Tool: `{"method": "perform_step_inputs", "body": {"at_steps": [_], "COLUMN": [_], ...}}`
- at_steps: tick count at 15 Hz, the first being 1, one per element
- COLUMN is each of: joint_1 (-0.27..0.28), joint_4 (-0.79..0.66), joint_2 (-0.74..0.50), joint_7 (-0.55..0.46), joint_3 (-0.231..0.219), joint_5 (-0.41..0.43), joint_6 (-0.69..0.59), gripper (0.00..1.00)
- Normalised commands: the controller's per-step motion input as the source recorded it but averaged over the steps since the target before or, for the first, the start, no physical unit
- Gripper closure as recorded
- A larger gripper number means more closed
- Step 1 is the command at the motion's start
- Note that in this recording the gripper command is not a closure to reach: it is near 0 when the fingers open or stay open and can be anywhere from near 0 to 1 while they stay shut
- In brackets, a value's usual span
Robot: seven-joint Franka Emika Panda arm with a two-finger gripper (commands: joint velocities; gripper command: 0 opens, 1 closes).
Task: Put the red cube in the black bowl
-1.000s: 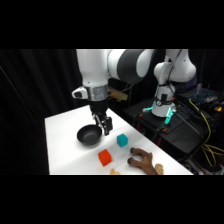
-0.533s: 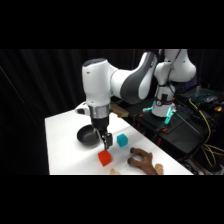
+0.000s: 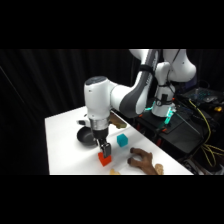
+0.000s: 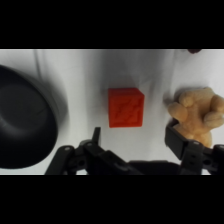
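Observation:
The red cube (image 3: pixel 104 159) lies near the table's front edge, just in front of the black bowl (image 3: pixel 85 135). My gripper (image 3: pixel 105 149) hangs low directly over the cube. In the wrist view the red cube (image 4: pixel 126 107) sits on the white table a little beyond my gripper (image 4: pixel 136 140), which is open, its fingers wider apart than the cube and not touching it. The black bowl (image 4: pixel 25 125) fills the left of that view and holds nothing.
A teal cube (image 3: pixel 122 140) stands to the right of the red one. A brown toy figure (image 3: pixel 145 161) lies at the front right. A tan lumpy object (image 4: pixel 197 115) sits close beside my right finger. The table's front edge (image 3: pixel 75 172) is near.
The arm has swung from above the black bowl toward the table's front and come down, so the gripper now hangs just over the red cube.

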Motion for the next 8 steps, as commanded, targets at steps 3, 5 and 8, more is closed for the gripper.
{"method": "perform_step_inputs", "body": {"at_steps": [3, 5, 8], "joint_1": [0.018, 0.034, 0.037], "joint_4": [0.15, 0.13, 0.11], "joint_2": [0.17, 0.17, 0.16], "joint_7": [0.01, 0.03, 0.03], "joint_3": [-0.032, -0.033, -0.052], "joint_5": [0.030, 0.030, 0.020], "joint_6": [0.11, 0.10, 0.11], "gripper": [0.00, 0.00, 0.00]}}
